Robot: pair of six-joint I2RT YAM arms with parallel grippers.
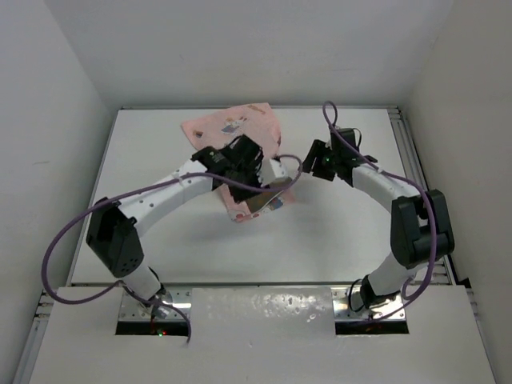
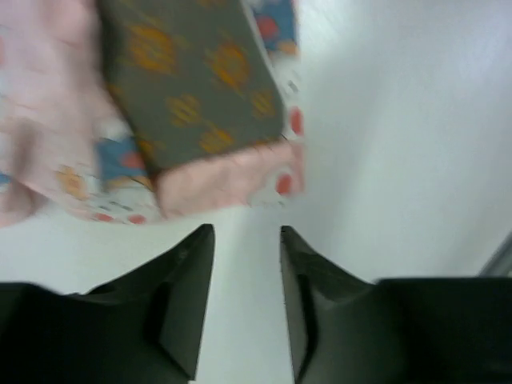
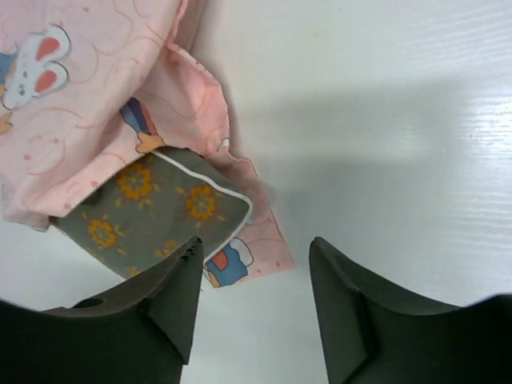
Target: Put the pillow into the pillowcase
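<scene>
- The left gripper (image 2: pixel 246 232) has its jaws parted with nothing between them, just short of the pillowcase (image 2: pixel 48 96) edge.
- The right gripper (image 3: pixel 254 244) is spread wider and also empty, over the table (image 3: pixel 384 120) beside the pillow (image 3: pixel 152 212) corner.
- The pillow is partly inside the pillowcase, with one end sticking out over the lower flap.
- The pillowcase lies crumpled on the table, to the left of the right gripper.

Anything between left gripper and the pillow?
Left wrist view: a bare strip of table, then the pillowcase hem under the pillow.
</scene>
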